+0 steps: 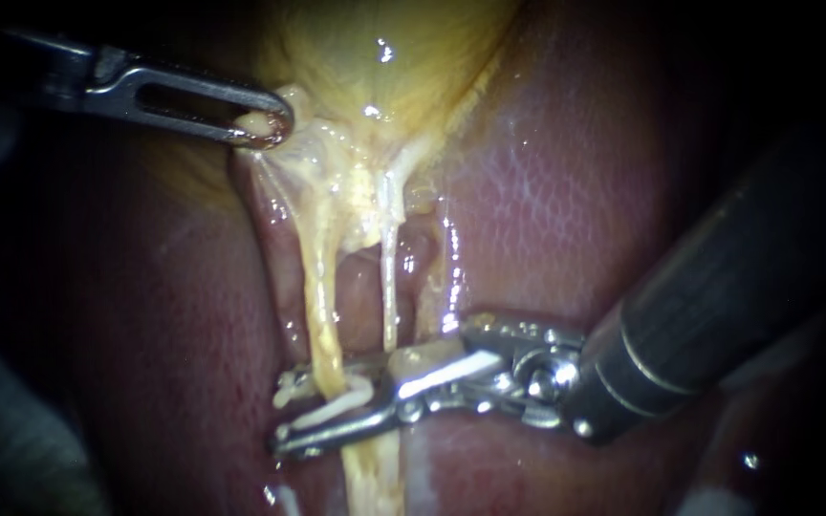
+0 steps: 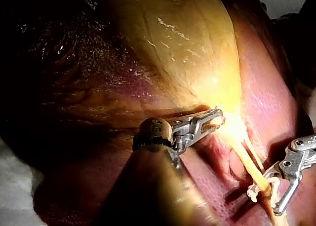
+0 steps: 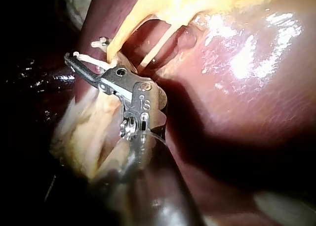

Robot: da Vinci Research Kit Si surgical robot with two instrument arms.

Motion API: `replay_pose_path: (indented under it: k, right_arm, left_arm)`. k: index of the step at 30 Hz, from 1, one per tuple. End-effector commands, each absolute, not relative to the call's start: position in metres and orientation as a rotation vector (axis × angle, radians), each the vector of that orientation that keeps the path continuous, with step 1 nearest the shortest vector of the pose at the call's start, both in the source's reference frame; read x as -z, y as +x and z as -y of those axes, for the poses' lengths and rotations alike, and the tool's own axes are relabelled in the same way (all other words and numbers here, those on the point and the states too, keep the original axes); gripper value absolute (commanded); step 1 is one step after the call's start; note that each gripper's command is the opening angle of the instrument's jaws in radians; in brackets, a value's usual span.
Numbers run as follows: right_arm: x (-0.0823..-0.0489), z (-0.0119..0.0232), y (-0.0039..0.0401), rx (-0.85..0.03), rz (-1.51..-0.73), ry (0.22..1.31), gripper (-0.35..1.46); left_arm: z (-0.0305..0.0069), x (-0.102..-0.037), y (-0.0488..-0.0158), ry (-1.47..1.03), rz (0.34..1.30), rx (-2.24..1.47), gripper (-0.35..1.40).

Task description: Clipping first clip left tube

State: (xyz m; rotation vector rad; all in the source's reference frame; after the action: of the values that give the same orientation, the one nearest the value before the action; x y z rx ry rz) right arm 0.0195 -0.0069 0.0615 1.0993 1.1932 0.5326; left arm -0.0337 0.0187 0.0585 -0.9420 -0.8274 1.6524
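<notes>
Two tubes run down from the yellow gallbladder (image 1: 384,57): the thicker yellow left tube (image 1: 322,315) and the thin pale right tube (image 1: 389,287). My right instrument (image 1: 310,409) comes in from the right, its jaws straddling the left tube low down. A white clip (image 1: 336,409) sits between the jaws, around that tube. The left wrist view shows the same clip (image 2: 254,191) and jaws (image 2: 276,189); in the right wrist view the clip (image 3: 94,60) is at the jaw tips (image 3: 81,63). My left instrument (image 1: 265,124) is shut on the gallbladder's lower edge, holding it up.
Dark red liver (image 1: 566,191) lies on both sides of the tubes and under them. Thin stretched membrane (image 1: 284,191) spans between the left instrument's hold and the tubes. The right instrument's thick dark shaft (image 1: 719,287) fills the lower right.
</notes>
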Motion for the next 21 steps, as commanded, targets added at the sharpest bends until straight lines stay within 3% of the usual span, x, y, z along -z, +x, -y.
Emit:
replay_pose_path:
  k: [1, 9, 21]
  right_arm:
    - [-0.0611, 0.0070, 0.0195, -0.529, -1.196, 1.104, 0.50]
    - [-0.0606, 0.0071, 0.0194, -0.515, -1.191, 1.124, 0.43]
    - [-0.0609, 0.0068, 0.0189, -0.508, -1.194, 1.121, 0.19]
  left_arm:
    - [-0.0187, -0.0585, -0.0337, -0.942, 0.827, -1.652, -0.35]
    - [-0.0187, -0.0585, -0.0337, -0.942, 0.828, -1.652, -0.35]
    - [-0.0187, -0.0586, -0.0337, -0.942, 0.828, -1.652, -0.35]
